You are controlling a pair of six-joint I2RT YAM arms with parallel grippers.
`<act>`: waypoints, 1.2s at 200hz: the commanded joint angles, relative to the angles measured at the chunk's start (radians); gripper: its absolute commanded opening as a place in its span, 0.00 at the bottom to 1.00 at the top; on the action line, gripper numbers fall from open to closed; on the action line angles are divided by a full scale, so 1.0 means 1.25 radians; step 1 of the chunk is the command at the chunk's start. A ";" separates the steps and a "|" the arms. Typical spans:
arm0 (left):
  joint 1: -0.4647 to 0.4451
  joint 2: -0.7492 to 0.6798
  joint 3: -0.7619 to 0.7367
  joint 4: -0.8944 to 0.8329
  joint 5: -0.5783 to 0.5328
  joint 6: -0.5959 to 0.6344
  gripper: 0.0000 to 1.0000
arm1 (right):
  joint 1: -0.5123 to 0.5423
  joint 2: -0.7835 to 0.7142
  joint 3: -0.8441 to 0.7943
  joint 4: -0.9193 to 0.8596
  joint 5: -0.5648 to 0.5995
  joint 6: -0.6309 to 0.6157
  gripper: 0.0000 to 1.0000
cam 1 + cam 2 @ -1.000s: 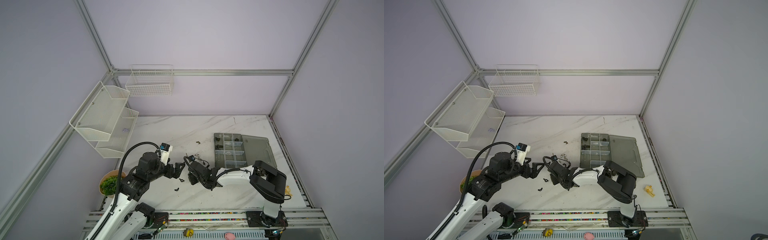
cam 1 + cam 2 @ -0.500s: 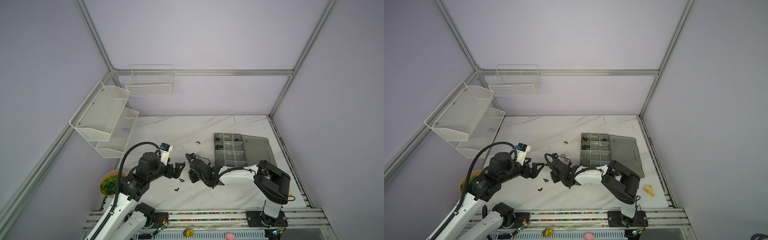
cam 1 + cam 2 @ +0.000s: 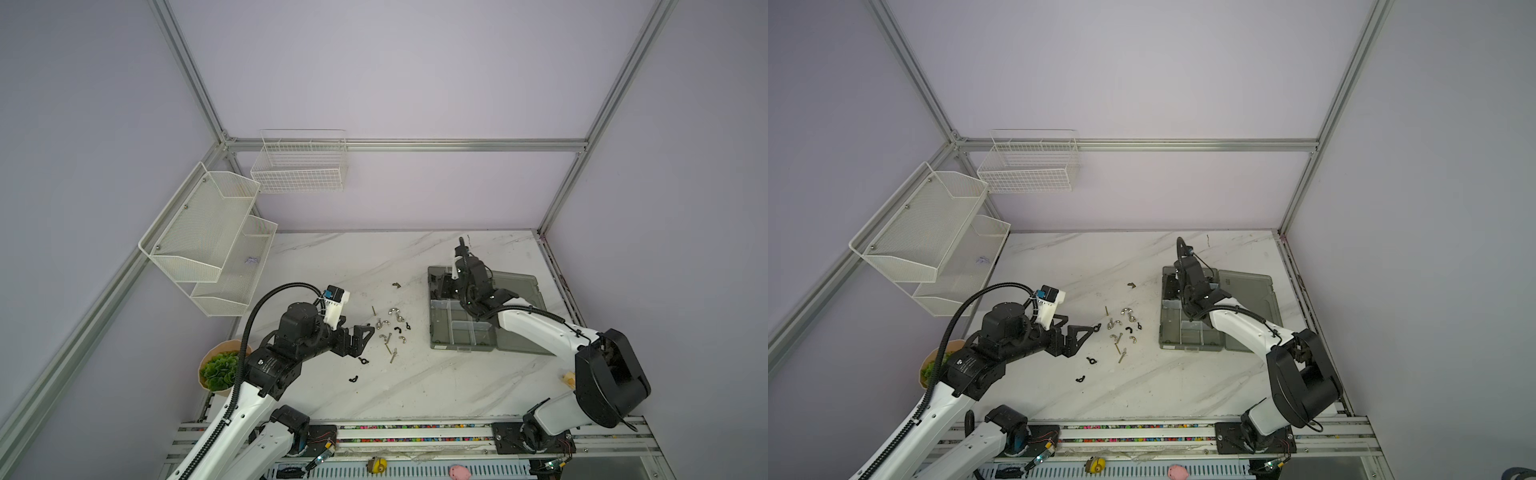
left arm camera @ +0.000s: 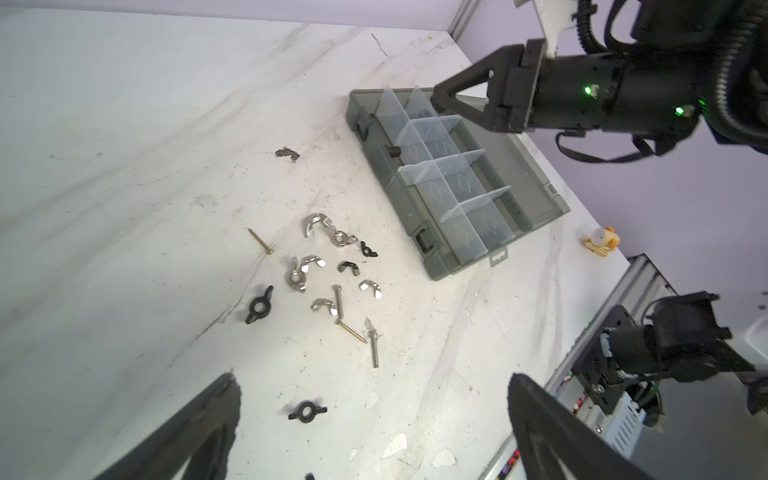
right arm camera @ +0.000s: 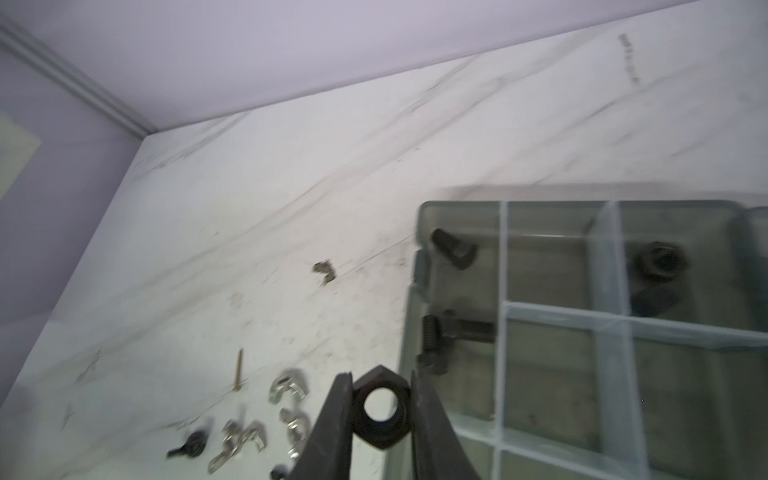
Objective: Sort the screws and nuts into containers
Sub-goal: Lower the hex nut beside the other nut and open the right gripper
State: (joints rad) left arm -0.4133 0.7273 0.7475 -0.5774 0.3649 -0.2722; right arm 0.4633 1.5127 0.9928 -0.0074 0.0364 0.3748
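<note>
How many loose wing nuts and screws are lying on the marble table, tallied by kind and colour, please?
Shiny silver wing nuts: 6
Small black wing nuts: 5
Thin brass-coloured screws: 2
Thin silver screws: 2
Total: 15
Dull brownish piece lying apart: kind unclear, not counted.

I've got bare marble table (image 3: 332, 257) behind the loose screws and nuts (image 4: 312, 262), room to pass. Rightward the organizer box (image 3: 461, 346) and its upright dividers (image 4: 432, 168) block me, right gripper (image 5: 379, 376) hanging over its far end.
</note>
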 commanded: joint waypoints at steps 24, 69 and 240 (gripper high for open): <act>0.003 0.012 -0.036 0.089 0.160 0.015 1.00 | -0.146 0.078 0.065 -0.084 -0.018 -0.082 0.22; 0.003 -0.012 -0.041 0.091 0.122 0.020 1.00 | -0.198 0.168 0.119 -0.081 -0.017 -0.136 0.22; 0.005 -0.014 -0.041 0.085 0.074 0.028 1.00 | -0.188 0.046 0.072 0.076 -0.192 -0.216 0.54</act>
State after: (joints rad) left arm -0.4126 0.7074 0.7376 -0.4946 0.4812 -0.2653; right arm 0.1951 1.6505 1.1126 -0.0471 -0.0799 0.1265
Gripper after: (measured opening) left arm 0.995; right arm 0.528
